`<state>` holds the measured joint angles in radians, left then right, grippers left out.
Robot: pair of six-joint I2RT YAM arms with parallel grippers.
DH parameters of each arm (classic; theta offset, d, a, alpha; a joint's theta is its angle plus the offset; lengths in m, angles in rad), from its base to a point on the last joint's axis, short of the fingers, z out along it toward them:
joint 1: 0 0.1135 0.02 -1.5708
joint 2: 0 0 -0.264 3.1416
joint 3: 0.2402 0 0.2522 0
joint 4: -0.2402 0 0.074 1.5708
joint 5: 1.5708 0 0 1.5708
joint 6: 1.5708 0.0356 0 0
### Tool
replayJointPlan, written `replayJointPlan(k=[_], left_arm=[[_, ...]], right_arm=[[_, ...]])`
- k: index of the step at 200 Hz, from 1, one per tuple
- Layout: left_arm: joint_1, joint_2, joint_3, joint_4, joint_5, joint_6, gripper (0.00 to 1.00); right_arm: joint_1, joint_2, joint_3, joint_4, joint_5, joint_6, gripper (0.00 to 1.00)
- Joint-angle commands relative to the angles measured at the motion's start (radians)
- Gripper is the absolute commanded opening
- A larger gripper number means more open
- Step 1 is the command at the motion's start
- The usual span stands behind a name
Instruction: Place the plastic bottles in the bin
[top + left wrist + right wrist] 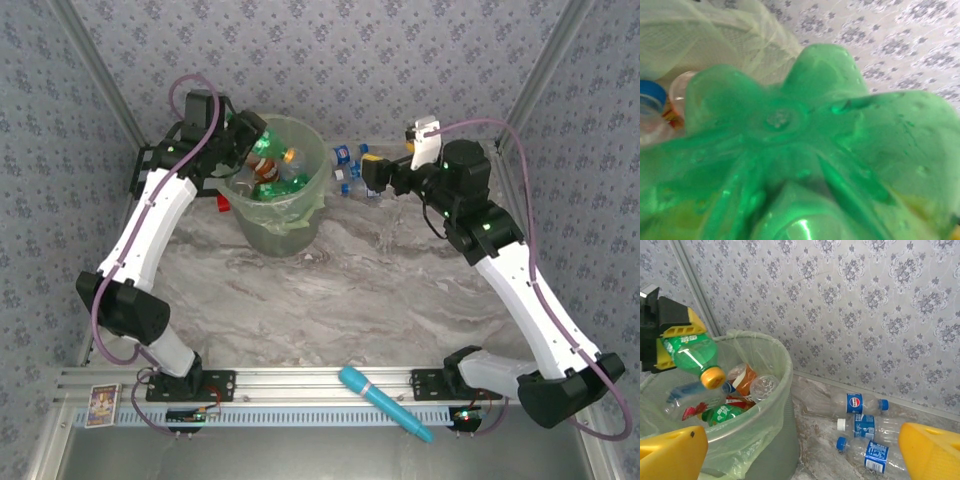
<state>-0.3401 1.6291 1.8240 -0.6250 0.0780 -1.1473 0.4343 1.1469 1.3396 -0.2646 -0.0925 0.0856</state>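
Observation:
My left gripper [247, 136] hangs over the bin [282, 228] and is shut on a green plastic bottle [805, 150], whose base hides the fingers in the left wrist view. In the right wrist view that green bottle [692, 352] tilts with its orange cap down above the bin's lined rim [786, 365]. Several bottles lie inside the bin. My right gripper [800, 460] is open and holds nothing. It hovers right of the bin, short of three clear blue-labelled bottles [855, 404], [866, 425], [872, 454] lying on the table by the back wall.
A small red block [222, 205] lies on the table left of the bin. A cyan pen-shaped stick [385, 403] rests on the front rail between the arm bases. The patterned wall stands close behind the bin and the bottles.

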Motion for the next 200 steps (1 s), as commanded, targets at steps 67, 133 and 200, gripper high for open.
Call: replayJointPlan(k=[67, 133, 200], left_arm=[[-0.031, 0.13, 0.058, 0.114, 0.018, -0.191, 0.51], [-0.045, 0.177, 0.102, 0.08, 0.025, -0.201, 0.75], [-0.041, 0.154, 0.17, -0.019, -0.013, -0.16, 0.97]], right_arm=[[-0.001, -0.056, -0.014, -0.024, 0.037, 0.005, 0.99], [0.001, -0.069, -0.028, -0.028, 0.045, 0.009, 0.99], [0.002, -0.069, -0.047, -0.005, 0.048, 0.025, 0.99]])
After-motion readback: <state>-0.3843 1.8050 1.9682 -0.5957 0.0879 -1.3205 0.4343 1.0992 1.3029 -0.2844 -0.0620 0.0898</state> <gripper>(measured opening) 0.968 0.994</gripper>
